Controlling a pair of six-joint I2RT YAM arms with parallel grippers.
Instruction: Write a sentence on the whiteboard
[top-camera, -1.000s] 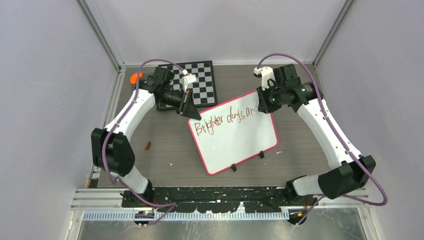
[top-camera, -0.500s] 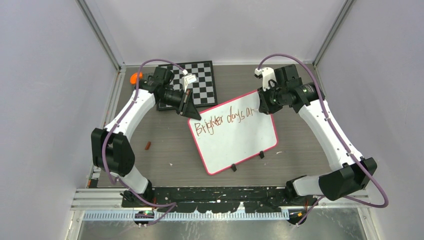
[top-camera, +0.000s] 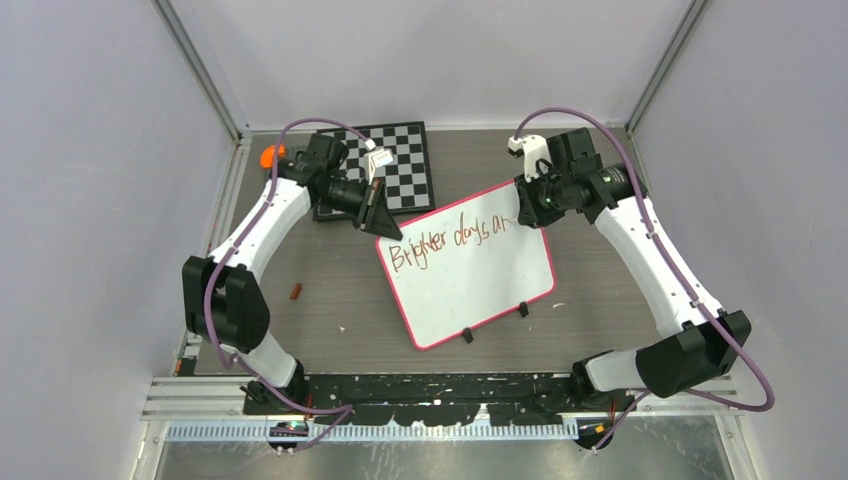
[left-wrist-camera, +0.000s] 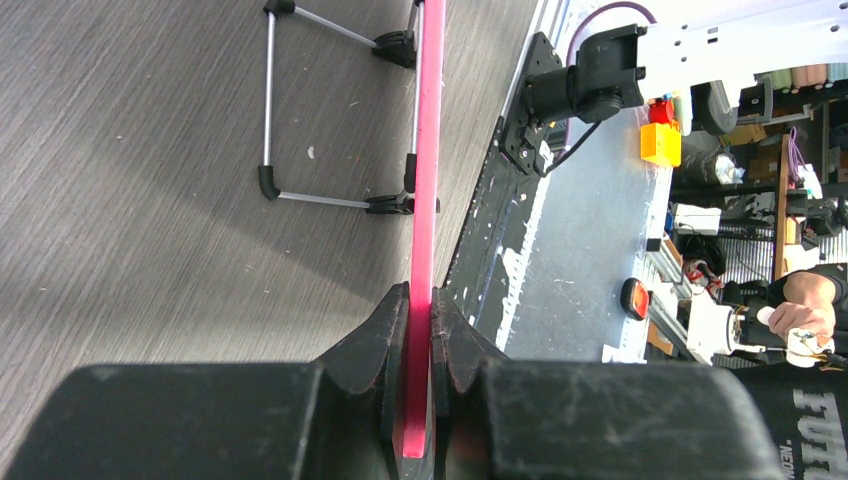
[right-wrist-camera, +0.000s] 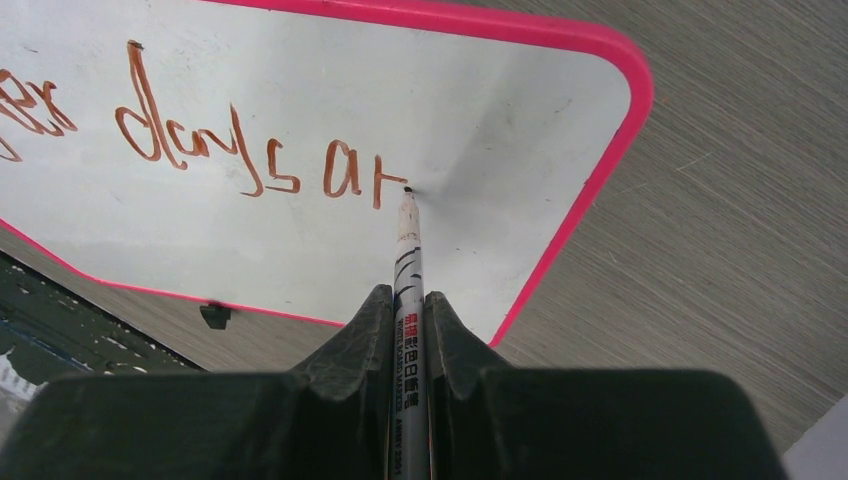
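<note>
The whiteboard, at mid-table, is clamped by its pink rim in the left gripper and should be held steady while the marker, pinched in the right gripper, is pressed lightly to continue the sentence (tip touching just after "ar"). The checkered board behind is judged no obstruction.

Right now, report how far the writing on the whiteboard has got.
Done: the sentence reads "Brighter days ar" on the whiteboard. In hand: the right tool grips the marker, tip at the last "r"; the left tool clamps the board's pink rim. Left: finishing that word and anything after it.
</note>
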